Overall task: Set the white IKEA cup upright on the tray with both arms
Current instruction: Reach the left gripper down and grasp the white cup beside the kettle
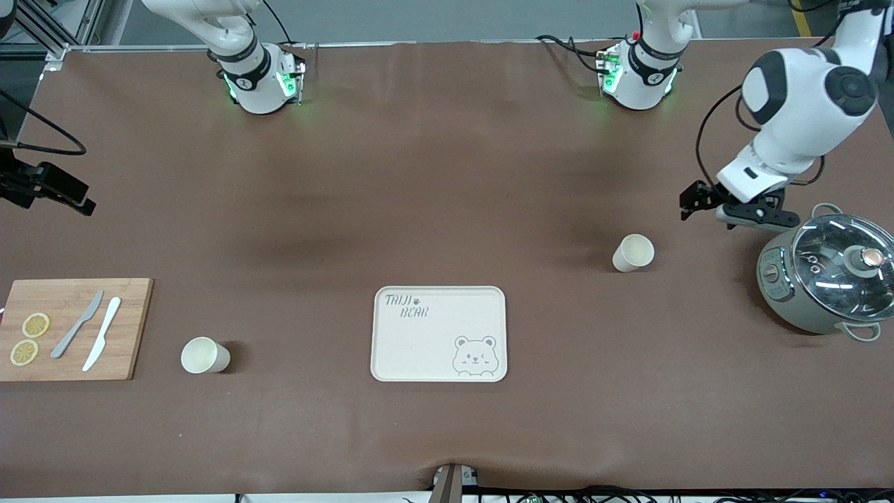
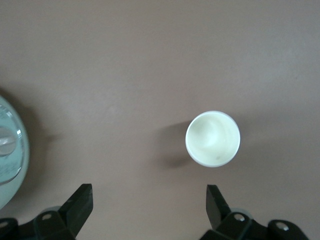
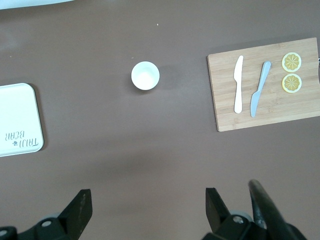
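The left gripper hangs low toward the left arm's end of the counter, jaws spread wide. The right gripper hangs high, also wide open.

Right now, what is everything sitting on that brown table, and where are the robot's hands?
Tray: one, cream, bear drawing, mid-table, nothing on it.
Cups: two, white, upright; one toward the left arm's end, one beside the cutting board.
Cutting board: one, wooden, at the right arm's end.
Knives: two, one grey, one white, on the board.
Lemon slices: two, yellow, on the board.
Pot: one, grey-green, glass lid, at the left arm's end.
Left gripper: black, open, above the first cup.
Right gripper: black, open, high over bare table.
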